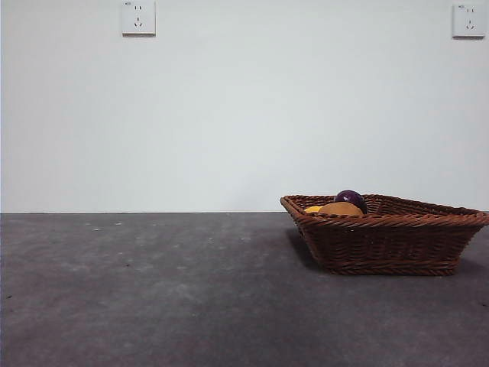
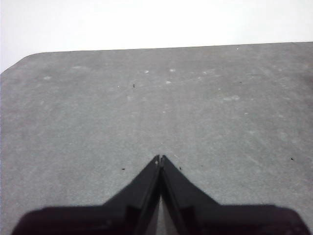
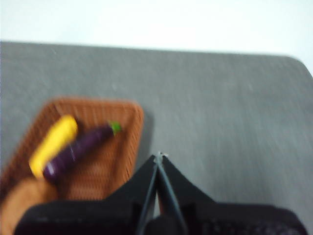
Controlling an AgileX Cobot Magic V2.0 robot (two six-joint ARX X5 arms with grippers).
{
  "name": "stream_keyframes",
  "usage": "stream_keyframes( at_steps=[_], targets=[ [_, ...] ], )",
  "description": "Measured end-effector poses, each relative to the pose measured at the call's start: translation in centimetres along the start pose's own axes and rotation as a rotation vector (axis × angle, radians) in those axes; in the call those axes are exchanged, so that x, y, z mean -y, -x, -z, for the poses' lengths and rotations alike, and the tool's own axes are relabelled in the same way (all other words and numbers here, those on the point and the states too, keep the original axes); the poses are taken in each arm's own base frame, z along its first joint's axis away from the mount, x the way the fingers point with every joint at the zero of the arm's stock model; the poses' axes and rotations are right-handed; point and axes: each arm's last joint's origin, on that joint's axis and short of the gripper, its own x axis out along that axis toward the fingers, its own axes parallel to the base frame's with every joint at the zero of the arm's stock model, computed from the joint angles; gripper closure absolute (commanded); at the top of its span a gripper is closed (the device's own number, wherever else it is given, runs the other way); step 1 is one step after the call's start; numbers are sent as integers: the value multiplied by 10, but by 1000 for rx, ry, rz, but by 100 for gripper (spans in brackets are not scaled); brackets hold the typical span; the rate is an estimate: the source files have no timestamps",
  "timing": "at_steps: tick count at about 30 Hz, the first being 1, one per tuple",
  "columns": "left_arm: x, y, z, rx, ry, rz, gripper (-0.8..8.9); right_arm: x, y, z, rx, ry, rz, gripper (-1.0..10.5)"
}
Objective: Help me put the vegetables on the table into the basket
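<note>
Dark grey table (image 1: 153, 290) runs from the camera back to a white wall with two sockets, and everything that matters sits relative to the basket (image 1: 386, 248). Nearest in the right wrist view is the right gripper (image 3: 159, 155), jaws pressed together with nothing between them, raised above the table just outside the basket's rim and clear of the wicker. Farther in, inside the basket, the eggplant (image 3: 80, 147) lies with its green stem toward the basket's far corner, and the yellow piece (image 3: 54, 144) lies alongside it, long axes roughly parallel. The potato (image 3: 22, 205) fills the basket's near corner, blurred. From the front, only the tops of the vegetables show above the rim. The left gripper (image 2: 160, 157) is also closed and empty, over bare table, with the basket out of its view. No vegetable shows on the table outside the basket, so I judge the task finished; the right arm is nearer the basket.
</note>
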Motion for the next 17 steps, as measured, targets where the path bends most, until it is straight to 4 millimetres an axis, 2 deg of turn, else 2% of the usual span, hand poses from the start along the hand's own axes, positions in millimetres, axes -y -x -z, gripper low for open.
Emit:
stream_keyframes(
  at_steps=[3,6,11,13,17],
  targets=[
    [0,0,0,0,0,0,817,-5,12,51,-1,1,9,946],
    [0,0,0,0,0,0,817,-9,21,97,86,5,37,946],
    [0,0,0,0,0,0,817,-13,16,157,220,8,54,946],
    [0,0,0,0,0,0,817,-14,13,169,225,8,54,946],
    [0,0,0,0,0,0,817,-15,14,172,266,9,57,946]
  ],
)
